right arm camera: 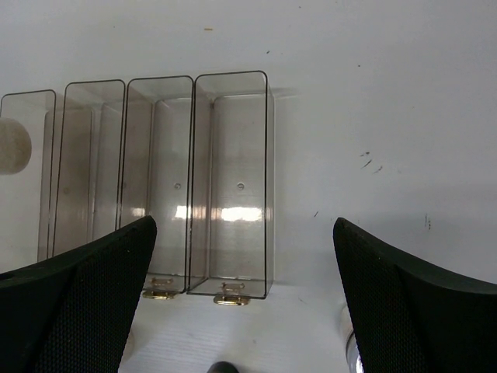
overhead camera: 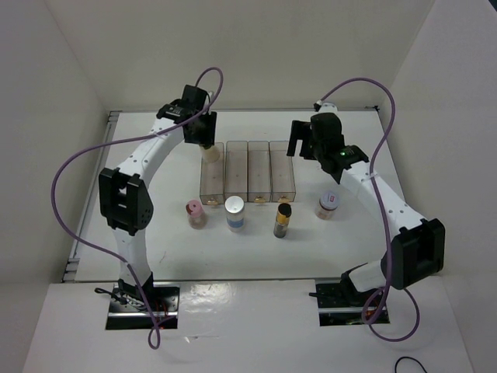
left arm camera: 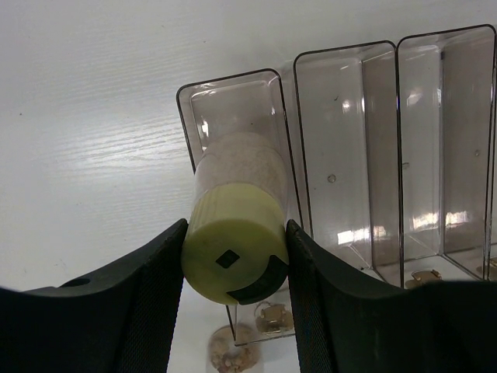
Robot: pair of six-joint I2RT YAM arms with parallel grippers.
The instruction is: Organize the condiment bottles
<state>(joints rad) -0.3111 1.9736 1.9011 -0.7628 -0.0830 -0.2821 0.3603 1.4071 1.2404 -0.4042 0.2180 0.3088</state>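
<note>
My left gripper [overhead camera: 206,140] [left arm camera: 235,256] is shut on the yellow-green-capped beige bottle [overhead camera: 208,150] [left arm camera: 235,233], holding it by its cap over the leftmost compartment of the clear rack [overhead camera: 248,168] [left arm camera: 342,155]. The bottle's lower end is inside or just above that compartment; I cannot tell which. It also shows at the left edge of the right wrist view [right arm camera: 12,146]. The pink-capped bottle [overhead camera: 195,214], the white-capped blue-label bottle [overhead camera: 234,212], the dark-capped amber bottle [overhead camera: 283,220] and the red-marked white-capped bottle [overhead camera: 328,204] stand in a row in front of the rack. My right gripper [overhead camera: 300,144] [right arm camera: 242,225] is open and empty, above the rack's right end [right arm camera: 231,179].
White walls enclose the table on the left, back and right. The other three rack compartments hold nothing. Purple cables loop above both arms. The dark cap [right arm camera: 225,367] peeks in at the bottom of the right wrist view.
</note>
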